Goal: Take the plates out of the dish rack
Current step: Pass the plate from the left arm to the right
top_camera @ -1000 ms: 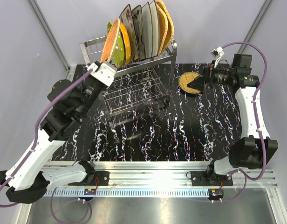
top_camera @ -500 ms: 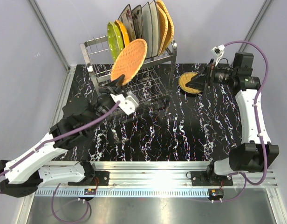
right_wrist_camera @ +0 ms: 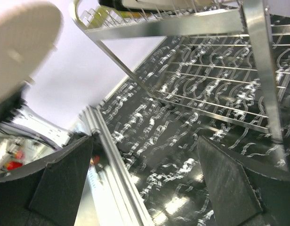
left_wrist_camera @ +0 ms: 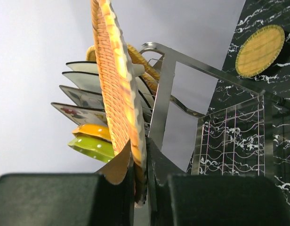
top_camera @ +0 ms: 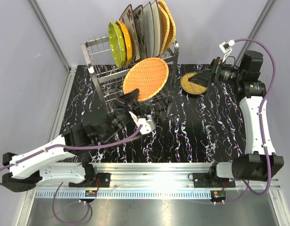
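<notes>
Left gripper (left_wrist_camera: 139,169), pinching woven plate (left_wrist_camera: 116,80) rim

1. The dish rack (top_camera: 107,77) stands at the far left-centre of the desk (top_camera: 197,136). Its steel frame blocks any straight pass along the back.
2. The plates (top_camera: 145,28) upright on its top tier stand close together, leaving only thin gaps.
3. The round woven plate (top_camera: 146,79), clamped by its edge in your left gripper (top_camera: 132,98), hangs tilted before the rack's right front and covers that face.
4. Your left arm (top_camera: 88,134) lies across the near-left desk, in front of the rack.
5. A small woven plate (top_camera: 188,84) lies flat to the right of the rack. Your right gripper (top_camera: 201,81), fingers spread, hovers at its right edge.
6. You have open desk across the near middle and near right, between the two arms.
</notes>
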